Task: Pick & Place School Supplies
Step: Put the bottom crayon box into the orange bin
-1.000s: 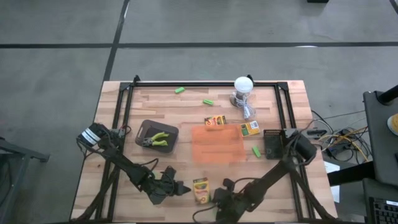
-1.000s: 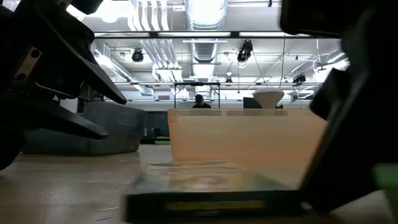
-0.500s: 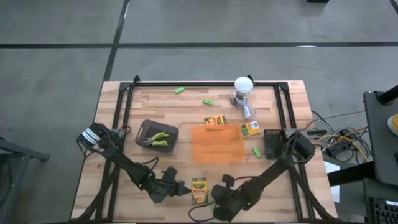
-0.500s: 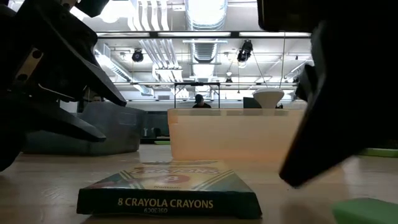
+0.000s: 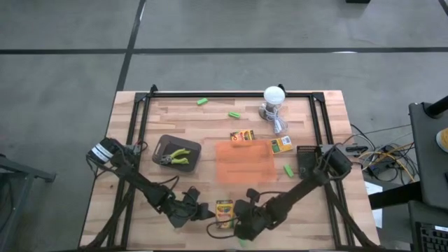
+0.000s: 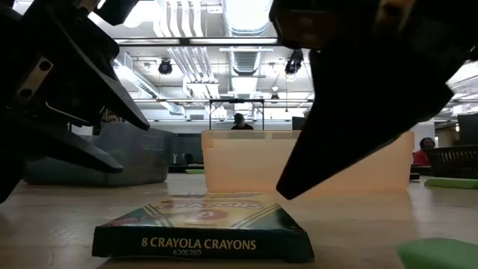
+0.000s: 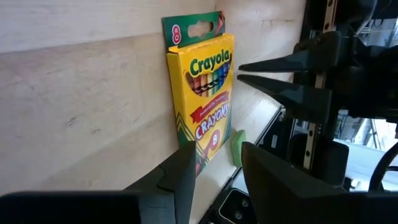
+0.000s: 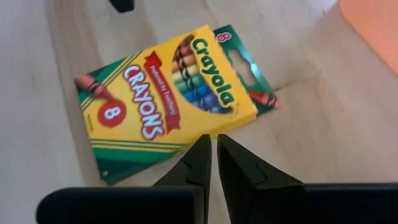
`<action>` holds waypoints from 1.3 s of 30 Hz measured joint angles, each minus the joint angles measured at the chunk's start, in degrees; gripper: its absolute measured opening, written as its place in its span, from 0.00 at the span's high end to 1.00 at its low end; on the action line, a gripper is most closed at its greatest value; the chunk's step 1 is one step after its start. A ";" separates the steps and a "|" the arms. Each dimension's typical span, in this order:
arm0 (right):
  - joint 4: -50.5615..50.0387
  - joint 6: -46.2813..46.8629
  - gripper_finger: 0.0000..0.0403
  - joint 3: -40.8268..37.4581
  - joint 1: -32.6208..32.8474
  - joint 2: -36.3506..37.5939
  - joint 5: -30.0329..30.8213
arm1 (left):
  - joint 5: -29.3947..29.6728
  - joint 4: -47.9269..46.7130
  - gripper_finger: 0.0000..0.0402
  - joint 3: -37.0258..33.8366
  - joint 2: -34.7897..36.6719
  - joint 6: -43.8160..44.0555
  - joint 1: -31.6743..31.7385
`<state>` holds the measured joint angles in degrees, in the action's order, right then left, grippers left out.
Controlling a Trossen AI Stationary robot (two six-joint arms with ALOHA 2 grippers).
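A yellow-and-green crayon box (image 5: 224, 212) lies flat near the table's front edge, label up (image 8: 168, 99). My left gripper (image 5: 203, 212) stands open just left of it, its fingers pointing at the box's long left side. In the low view these fingers (image 6: 134, 142) hang above the tabletop. My right gripper (image 5: 236, 222) is shut, its fingertips (image 8: 213, 138) at the box's right long side. Two more crayon boxes (image 5: 242, 136) (image 5: 282, 145) lie by the orange tray (image 5: 245, 161). Green pieces (image 5: 202, 101) (image 5: 288, 170) lie scattered. My right gripper slants down from the table's right with its shut fingertips (image 8: 205, 144) at the box's long right edge (image 8: 186, 144). I cannot tell whether they touch it. The box lies flat on the table.
A dark tray (image 5: 164, 147) at the left holds green-handled pliers (image 5: 180, 155). A white lamp (image 5: 274, 98) with its cable stands at the back. A dark basket (image 5: 306, 161) sits right of the orange tray. One green piece (image 6: 441, 254) lies at the front edge.
The crayon box has slid a little toward the left and turned straight, then stayed still. My right gripper, shut throughout, has moved away from the table's front edge and a little to the left and risen slightly.
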<state>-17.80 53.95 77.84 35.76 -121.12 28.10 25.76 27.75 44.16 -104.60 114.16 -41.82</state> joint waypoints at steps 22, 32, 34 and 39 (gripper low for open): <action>0.36 0.02 0.93 -0.33 -0.29 0.00 0.00 | -8.82 -4.80 0.67 0.90 0.02 0.84 5.72; 0.93 2.49 0.93 -2.53 -0.29 0.14 -1.58 | -4.39 -22.79 0.73 12.30 -0.42 -14.91 6.18; 1.22 2.74 0.93 -2.90 -0.27 0.19 -1.73 | -4.77 -26.35 0.74 14.69 -0.42 -17.81 6.09; 1.80 1.76 0.93 -3.06 -0.29 0.22 -2.27 | -4.50 -30.45 0.75 18.66 -0.28 -24.75 6.33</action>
<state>-16.00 55.71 74.78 35.46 -120.90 25.82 21.26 -2.70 62.82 -104.88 89.42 -35.48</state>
